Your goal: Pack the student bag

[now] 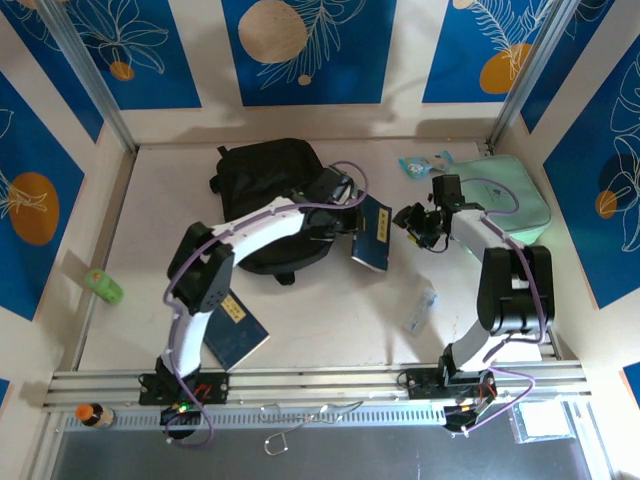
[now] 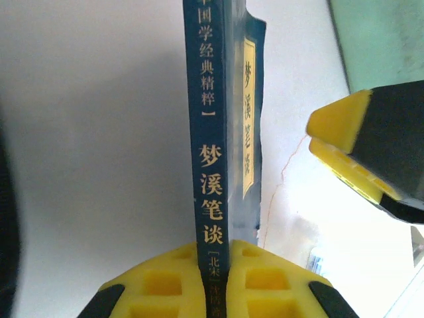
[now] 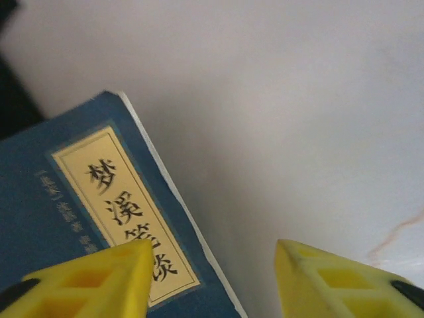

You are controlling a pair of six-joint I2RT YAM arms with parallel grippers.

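The left fingers (image 2: 165, 288) are clamped tight on the middle of the spine of a blue book (image 2: 215, 165), which stands edge-on out of the left gripper (image 1: 347, 217). The right fingers (image 3: 99, 281) stand well apart with nothing between them. The right gripper (image 1: 410, 222) sits just beside the book at its three o'clock, and in its wrist view one finger overlaps the cover's corner; I cannot tell whether it touches. The student bag (image 1: 265, 180) lies at about eleven o'clock from the table's middle and at nine o'clock from the book, partly under my left arm. My first worry is the grip: it is a narrow pinch near the middle of a long book, so a quick swing toward the bag could let the book pivot or slide out. Only the spine is pinched, so the covers look free to splay and catch on fabric. My second worry is the right gripper: it is so near that any turn toward three o'clock could knock the book against it. My third is the bag itself: I cannot see from here whether its mouth is open, and it is soft. If I push the book in blind, it may butt the cloth, shove the bag away, or twist out of my fingers.
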